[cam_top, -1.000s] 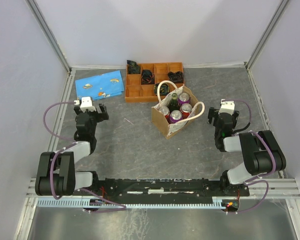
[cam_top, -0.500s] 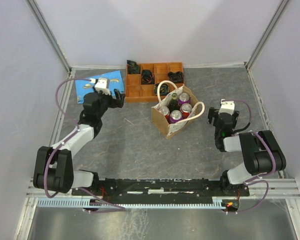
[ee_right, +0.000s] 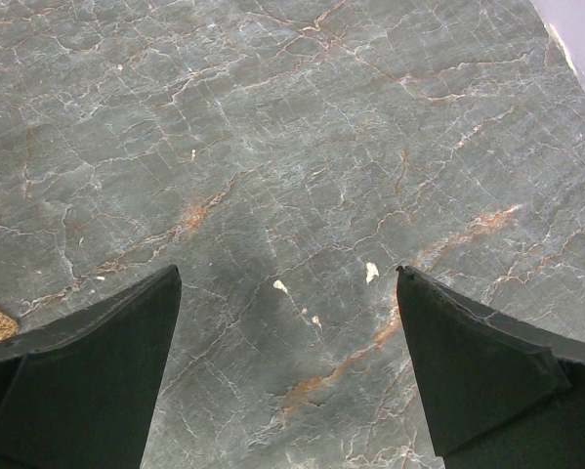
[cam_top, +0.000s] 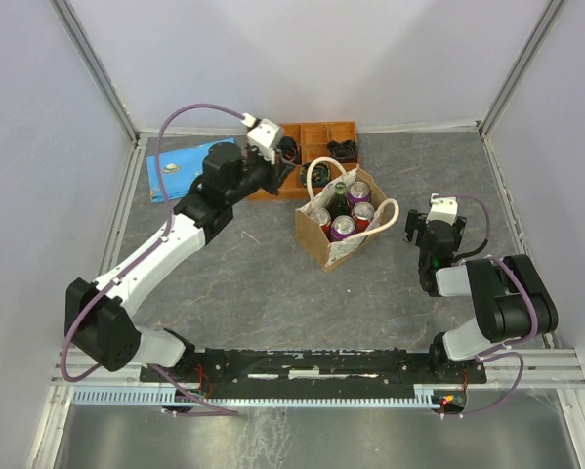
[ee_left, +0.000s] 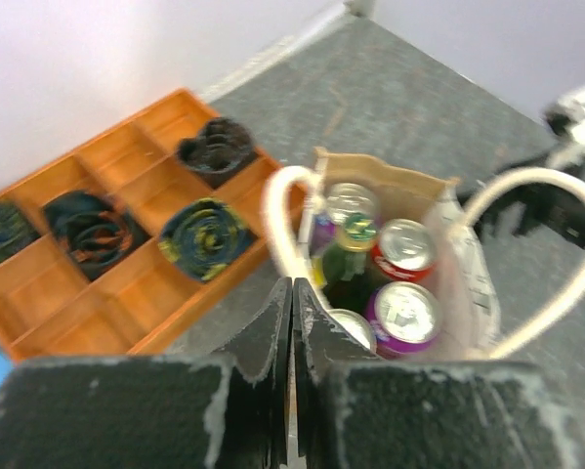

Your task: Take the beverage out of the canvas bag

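Canvas bag [cam_top: 323, 244] stood centre frame, green bottle [ee_left: 349, 262] upright among cans [ee_left: 404, 308] inside, just ahead and slightly right of the left jaws, which were pressed together. Right jaws were spread over the desk [ee_right: 292, 147].

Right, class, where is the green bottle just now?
Top view: the green bottle stands inside the canvas bag among cans, slightly right of centre, near the orange tray.

A: Site read as a robotics lab test cell, not a home.
B: Grounds?
A: Plain pale panels [cam_top: 302, 59] and metal corner posts [cam_top: 97, 70] boxed it in. Left arm [cam_top: 165, 254] and right arm [cam_top: 487, 293] were bolted to a rail [cam_top: 302, 369] at the grey stone-patterned worktop's [cam_top: 272, 283] near edge. Purple cables [cam_top: 202, 106] looped loose.
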`<state>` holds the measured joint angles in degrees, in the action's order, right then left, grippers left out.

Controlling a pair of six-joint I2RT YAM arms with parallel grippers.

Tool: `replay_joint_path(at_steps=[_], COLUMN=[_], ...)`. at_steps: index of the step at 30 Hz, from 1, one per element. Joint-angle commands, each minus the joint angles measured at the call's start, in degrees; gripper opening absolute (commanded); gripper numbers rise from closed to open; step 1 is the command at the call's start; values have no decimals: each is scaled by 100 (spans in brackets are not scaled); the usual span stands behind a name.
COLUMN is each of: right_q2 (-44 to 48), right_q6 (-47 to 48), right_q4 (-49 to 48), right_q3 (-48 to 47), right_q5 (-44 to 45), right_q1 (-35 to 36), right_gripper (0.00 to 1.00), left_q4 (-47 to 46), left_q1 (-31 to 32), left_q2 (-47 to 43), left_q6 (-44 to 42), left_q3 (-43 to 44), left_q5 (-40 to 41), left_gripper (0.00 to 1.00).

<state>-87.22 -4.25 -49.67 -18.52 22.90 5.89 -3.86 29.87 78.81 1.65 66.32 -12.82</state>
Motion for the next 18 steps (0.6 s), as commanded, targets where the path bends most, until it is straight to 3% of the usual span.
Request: replay_joint_path(at_steps=[1,7,11,12,13,14,18], right_q2=[56,49,55,54,56,49,52], right_q6=[-30,-29,-32,-31,-27,-31,-32], right_q4=[-178,-179,-176,-182,-183,-183,-175], right_q3=[-158,-152,-147,-150,-158,-151,-157], right_q5=[-31,-31,-31,-31,-34,-31,-31], right_q1=[-11,-12,-13,-12,-14,-15,-12], right_gripper=[99,99,99,99,99,99,99], left_q4=[1340,1323,1413,1406,1419,1450,2069], left_q1=[685,1044,1166,1226,1306,1363,1500], left_q2=[121,371,777,872,994,1103,1801], left_q6=[-781,-955,-979,-997,-1027,-1034,-1094], left_q3=[708,889,1248,1320,1395,1479,2164], left_q5=[-221,-498,-1102,-1157,-1142,-1051,-596], left_gripper=[8,7,15,21,34,41,42])
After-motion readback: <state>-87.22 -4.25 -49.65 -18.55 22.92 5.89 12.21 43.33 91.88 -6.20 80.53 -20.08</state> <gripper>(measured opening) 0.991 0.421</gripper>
